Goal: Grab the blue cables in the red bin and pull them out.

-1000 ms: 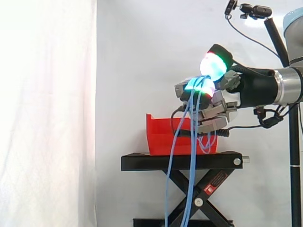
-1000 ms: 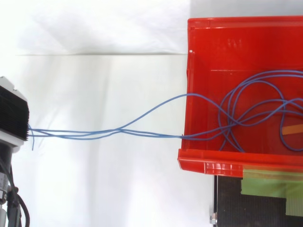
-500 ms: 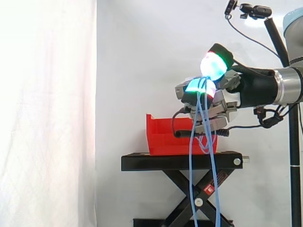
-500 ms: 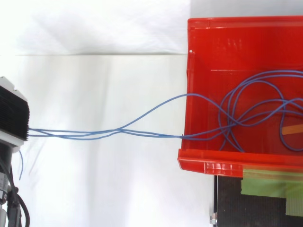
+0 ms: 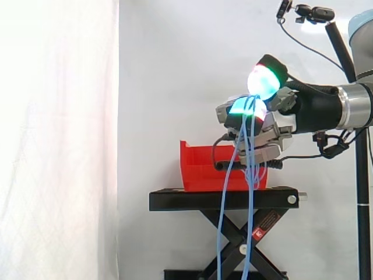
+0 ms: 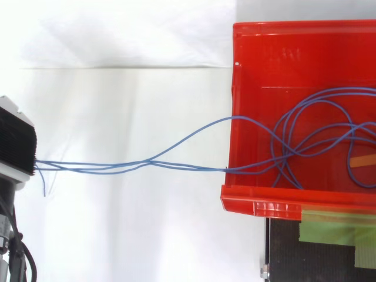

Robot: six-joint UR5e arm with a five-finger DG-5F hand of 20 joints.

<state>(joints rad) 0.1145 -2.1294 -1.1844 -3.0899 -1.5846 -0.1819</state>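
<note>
- From above, you lose the red bin [image 6: 258,205] at the right edge, and the blue cables [image 6: 151,160] inside it run off there too.
- From the side, the bin's wall hides its inside from you; below the bin, the cable ends leave the bottom edge.

A black scissor stand [image 5: 224,199] stands in front of me, its flat top level, with a red-and-white label [image 5: 265,223] on one of its crossed legs. From above I see green tape [image 6: 332,230] stuck across the stand's dark top. A white curtain [image 5: 58,146] hangs on the left, beside a plain white backdrop [image 5: 175,70]. High on the right, a small camera [image 5: 315,13] sits on a black pole [image 5: 340,46].
</note>
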